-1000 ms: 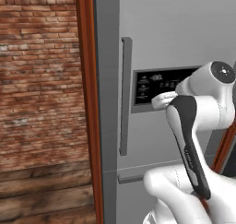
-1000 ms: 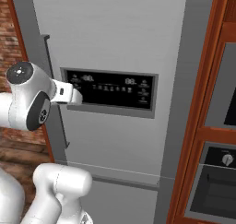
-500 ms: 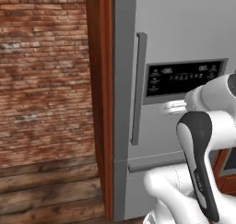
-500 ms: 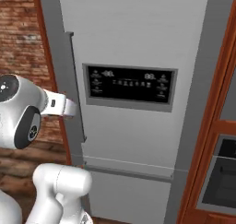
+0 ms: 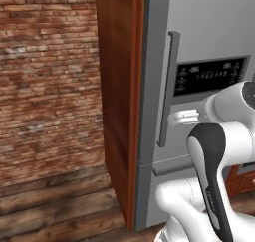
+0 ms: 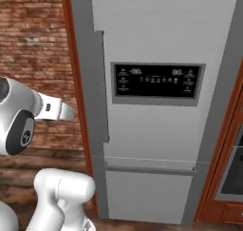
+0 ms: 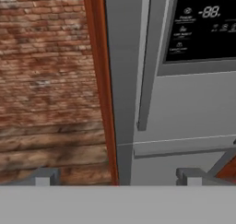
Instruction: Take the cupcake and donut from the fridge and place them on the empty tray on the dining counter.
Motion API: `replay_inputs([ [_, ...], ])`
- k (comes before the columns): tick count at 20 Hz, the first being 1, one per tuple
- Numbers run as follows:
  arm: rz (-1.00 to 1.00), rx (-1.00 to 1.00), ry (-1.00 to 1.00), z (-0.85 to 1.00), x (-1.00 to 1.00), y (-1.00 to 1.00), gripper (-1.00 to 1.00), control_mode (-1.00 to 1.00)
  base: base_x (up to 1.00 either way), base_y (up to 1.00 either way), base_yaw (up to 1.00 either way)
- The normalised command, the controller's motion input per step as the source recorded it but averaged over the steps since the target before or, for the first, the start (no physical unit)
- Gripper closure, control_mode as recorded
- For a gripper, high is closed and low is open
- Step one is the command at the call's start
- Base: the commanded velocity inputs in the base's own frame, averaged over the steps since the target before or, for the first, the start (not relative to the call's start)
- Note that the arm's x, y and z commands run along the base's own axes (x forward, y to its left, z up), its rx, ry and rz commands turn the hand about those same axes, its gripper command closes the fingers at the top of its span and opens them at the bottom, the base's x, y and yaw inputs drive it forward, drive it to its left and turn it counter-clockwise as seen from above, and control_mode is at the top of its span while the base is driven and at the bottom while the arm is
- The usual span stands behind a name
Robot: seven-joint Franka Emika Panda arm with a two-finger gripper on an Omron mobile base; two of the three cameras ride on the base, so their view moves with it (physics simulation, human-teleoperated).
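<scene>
At the far left stood a red brick wall (image 5: 50, 76), with dark wood planks (image 5: 55, 201) running along its foot. Right of the bricks came a tall red-brown wooden panel (image 5: 119, 101) that boxed in the fridge (image 5: 209, 22) on that side. The fridge was shut: its grey steel door faced the cameras, and nothing of its inside could be seen, so neither cake nor donut could be placed. A long vertical handle (image 5: 167, 86) ran down the door near its left edge, ending just above the seam where a lower drawer front (image 6: 147, 197) began. Right of the handle sat the black dispenser panel (image 6: 156, 81), lit with small white marks. Further right, in the right base view, another red-brown wood frame (image 6: 223, 144) bordered the fridge, with a dark appliance front (image 6: 235, 173) set into it.

The white arm (image 5: 214, 171) stood in front of the fridge, below and beside the panel. In the hand view the gripper (image 7: 115, 176) pointed at the door's lower left part, its two fingertips (image 7: 44, 176) set wide apart with nothing between them. It hung short of the door, touching neither the handle nor the steel.
</scene>
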Motion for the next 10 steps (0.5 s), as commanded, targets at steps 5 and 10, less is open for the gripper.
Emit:
replay_inputs([
  [5,0.0,0.0,0.0,0.0,0.0,0.0,-1.0,1.0,-0.34,0.0,-0.21],
  [10,0.0,0.0,0.0,0.0,0.0,0.0,-1.0,1.0,-0.66,-0.01,-0.12],
])
